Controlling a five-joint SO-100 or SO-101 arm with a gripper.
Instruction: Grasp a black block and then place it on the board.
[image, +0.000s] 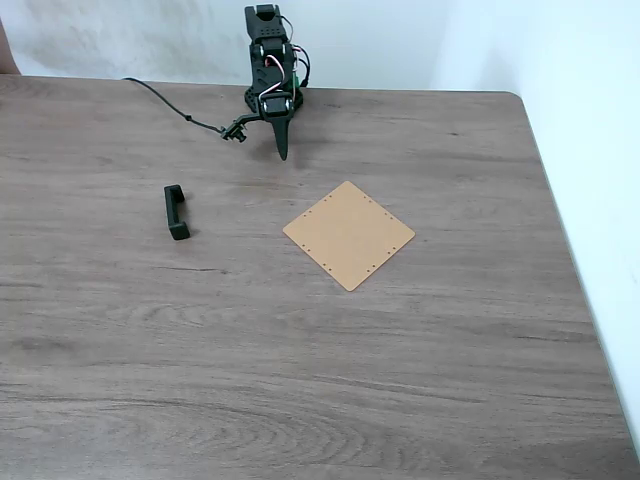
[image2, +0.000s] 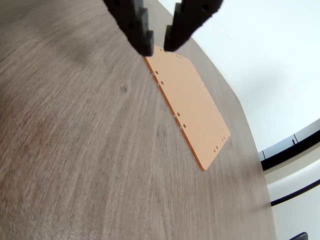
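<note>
The black block (image: 176, 212) lies flat on the wood-grain table (image: 320, 380), left of centre in the fixed view, its long side running away from the camera. The tan board (image: 349, 235) lies flat to its right, turned like a diamond, with small holes along its edges. My gripper (image: 283, 152) hangs from the folded arm at the table's far edge, pointing down, well behind both things. The wrist view shows the board (image2: 192, 107) stretching away below the gripper (image2: 157, 47). The two black fingertips (image2: 146, 44) stand almost together with a thin slit and nothing between them.
A black cable (image: 170, 105) runs across the table's back left toward the arm base (image: 272, 95). A white wall (image: 590, 150) borders the table at the right and back. The table's right edge (image2: 250, 150) curves past the board in the wrist view.
</note>
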